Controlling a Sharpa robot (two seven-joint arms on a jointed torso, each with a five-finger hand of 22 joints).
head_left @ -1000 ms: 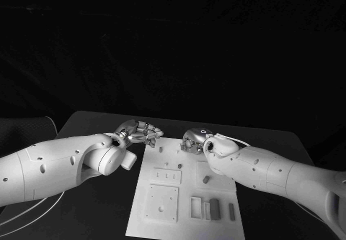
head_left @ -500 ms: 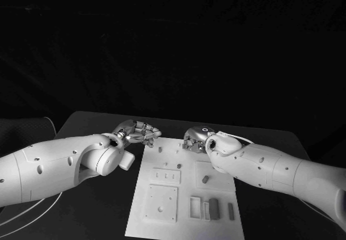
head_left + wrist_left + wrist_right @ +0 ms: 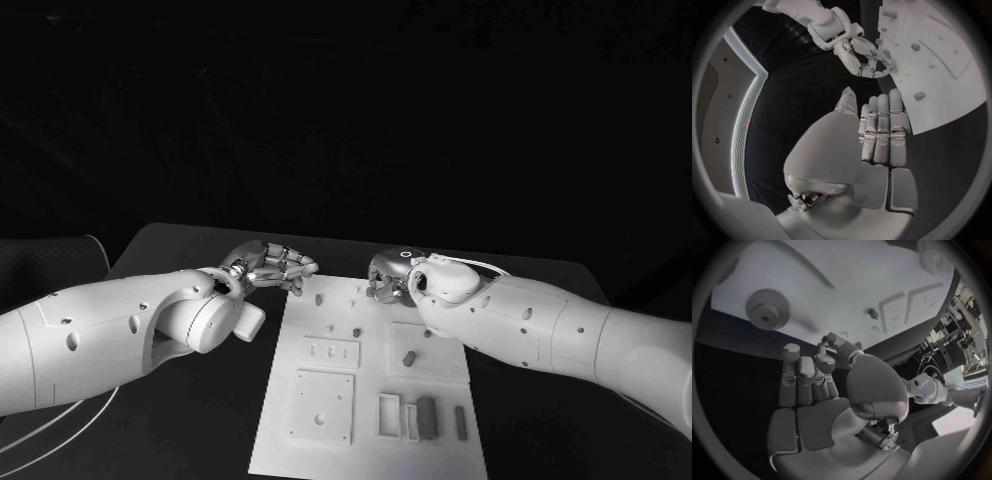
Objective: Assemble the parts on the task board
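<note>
Black worktop, dark room behind, white flat task board running away from me. Nearest, small dark oblong parts sit in slots at its near edge. Further out, my left hand hovers off the far left corner, fingers curled, empty. My right hand, loosely curled and empty, hangs over the far end beside the grey toothed gear. I'd approach slowly, straight down, fingers around its rim.

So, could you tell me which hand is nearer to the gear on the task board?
Right. The right hand hovers beside the gear at the board's far end; the left hand hangs off the board's far left corner.
</note>
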